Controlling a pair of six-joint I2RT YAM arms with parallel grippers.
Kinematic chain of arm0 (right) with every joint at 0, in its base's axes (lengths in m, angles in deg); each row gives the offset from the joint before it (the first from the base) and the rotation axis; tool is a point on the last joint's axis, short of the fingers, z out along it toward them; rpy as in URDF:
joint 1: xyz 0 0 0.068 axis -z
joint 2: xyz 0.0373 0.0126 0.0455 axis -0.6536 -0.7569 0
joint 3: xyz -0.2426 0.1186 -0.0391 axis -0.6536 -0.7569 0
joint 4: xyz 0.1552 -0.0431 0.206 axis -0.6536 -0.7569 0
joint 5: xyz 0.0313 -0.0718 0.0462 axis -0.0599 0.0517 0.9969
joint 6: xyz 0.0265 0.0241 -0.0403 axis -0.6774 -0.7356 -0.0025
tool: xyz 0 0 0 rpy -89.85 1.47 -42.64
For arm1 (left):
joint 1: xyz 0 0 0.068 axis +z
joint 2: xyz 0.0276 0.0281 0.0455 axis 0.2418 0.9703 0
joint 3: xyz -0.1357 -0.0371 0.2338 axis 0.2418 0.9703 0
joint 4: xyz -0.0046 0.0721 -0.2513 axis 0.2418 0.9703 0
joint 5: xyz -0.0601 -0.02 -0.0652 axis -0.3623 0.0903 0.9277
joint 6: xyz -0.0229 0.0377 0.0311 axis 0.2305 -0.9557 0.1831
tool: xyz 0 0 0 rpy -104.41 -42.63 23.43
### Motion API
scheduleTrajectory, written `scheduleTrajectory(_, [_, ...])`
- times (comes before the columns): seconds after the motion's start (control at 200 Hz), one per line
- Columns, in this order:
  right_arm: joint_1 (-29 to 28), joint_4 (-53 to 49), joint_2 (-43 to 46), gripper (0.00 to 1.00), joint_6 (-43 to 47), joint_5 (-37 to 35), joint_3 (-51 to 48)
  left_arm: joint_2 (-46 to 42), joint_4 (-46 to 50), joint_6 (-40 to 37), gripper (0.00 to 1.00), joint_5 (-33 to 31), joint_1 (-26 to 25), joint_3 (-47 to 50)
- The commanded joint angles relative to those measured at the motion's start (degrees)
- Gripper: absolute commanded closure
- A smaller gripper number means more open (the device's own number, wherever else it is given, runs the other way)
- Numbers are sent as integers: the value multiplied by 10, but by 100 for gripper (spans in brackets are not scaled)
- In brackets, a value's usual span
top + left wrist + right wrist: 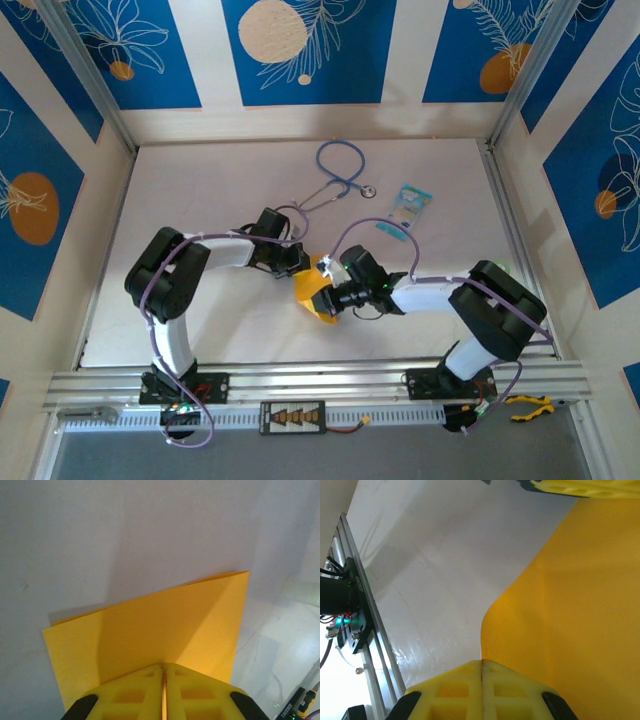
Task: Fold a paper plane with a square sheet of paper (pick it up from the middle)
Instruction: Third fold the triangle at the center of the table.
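The square sheet of paper, orange-yellow, is lifted off the white table between the two arms and is folded over on itself. In the left wrist view the sheet spreads ahead, with a doubled edge at its far side. My left gripper is shut on its near edge, which from above is the sheet's left side. My right gripper is shut on the curved edge of the sheet, and from above it sits at the sheet's right side.
A blue stethoscope lies at the back middle of the table. A light-blue printed packet lies to its right. An aluminium rail runs along the near edge, and frame posts and patterned walls close the sides.
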Motion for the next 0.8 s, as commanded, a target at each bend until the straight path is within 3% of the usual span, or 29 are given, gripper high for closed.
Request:
scheduleTrajectory(0.0, [11,-4,-5,100,-8,12,2,15,17,-23,90,-16,1,9])
scheduleTrajectory(0.32, [48,-29,-8,100,4,23,5,14,23,-28,90,-19,2,11])
scheduleTrajectory(0.795, [64,-53,-24,100,7,-27,13,-1,9,-11,90,-22,1,24])
